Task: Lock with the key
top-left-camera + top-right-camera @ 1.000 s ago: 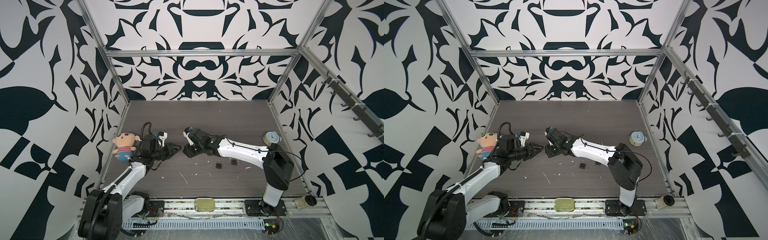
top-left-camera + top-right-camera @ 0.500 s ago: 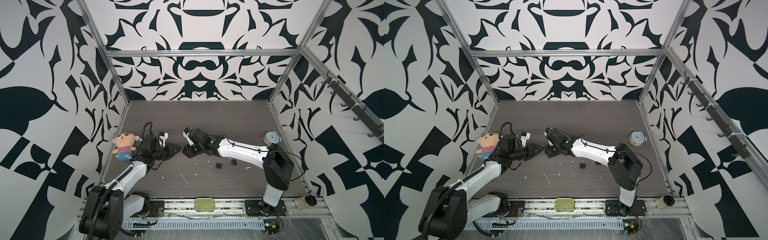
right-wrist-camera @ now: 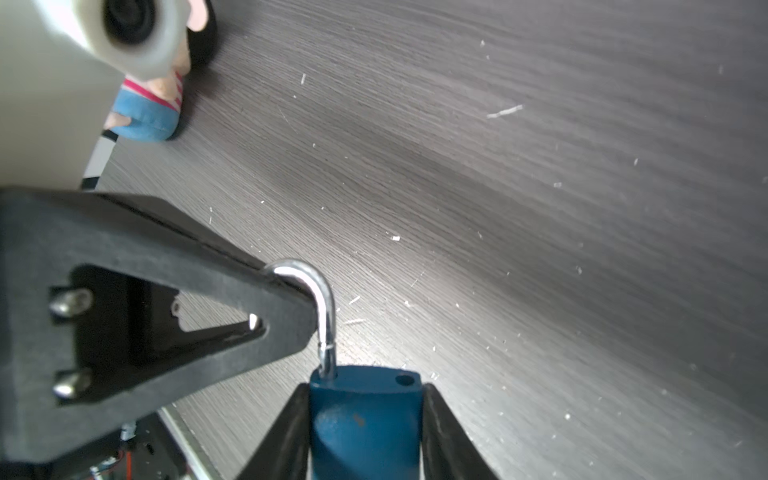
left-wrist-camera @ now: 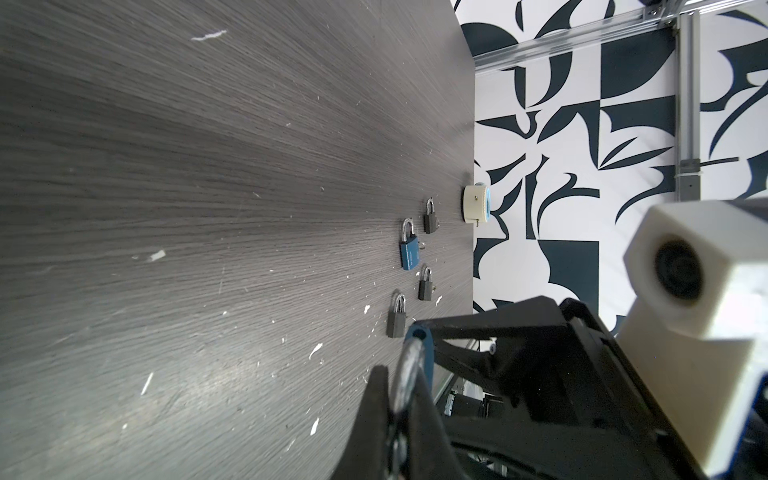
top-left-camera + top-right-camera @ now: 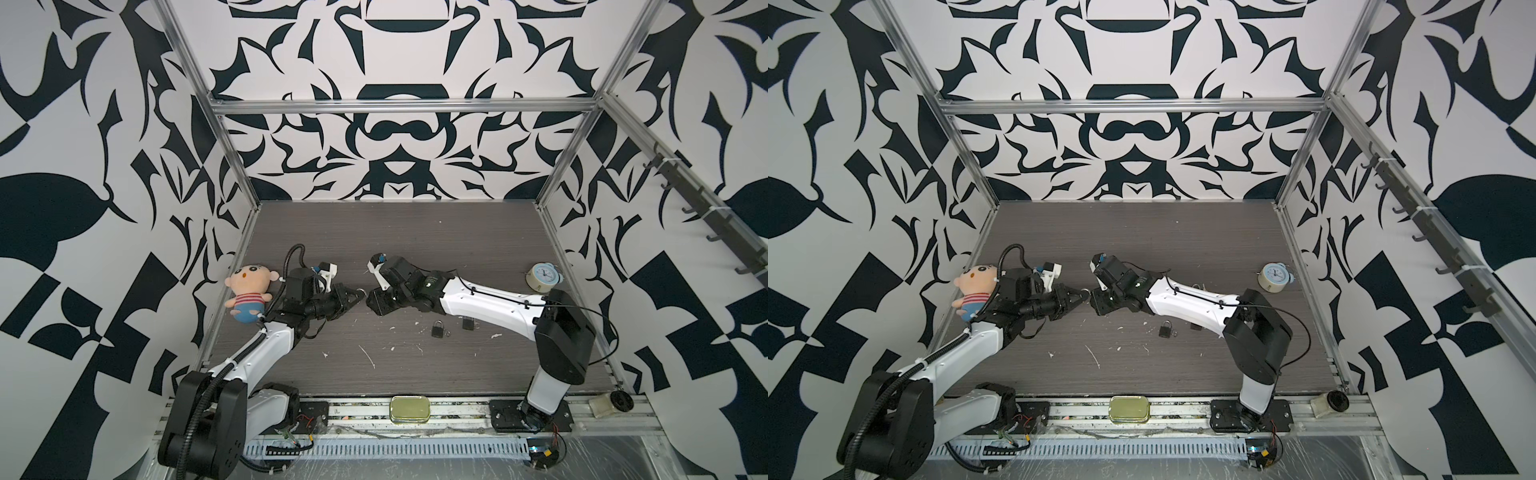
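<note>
Both my hands meet over the tabletop (image 5: 415,232) left of its middle in both top views: left hand (image 5: 359,296) and right hand (image 5: 372,303) tip to tip. What is between them is too small to make out there.

Left wrist view: my left hand is pinched narrow on the shackle (image 4: 409,365), with other locks (image 4: 409,254) lying beyond.

Right wrist view: my right hand clasps the blue padlock (image 3: 365,432) by its body. The shackle is swung open, one leg out of its hole.
</note>
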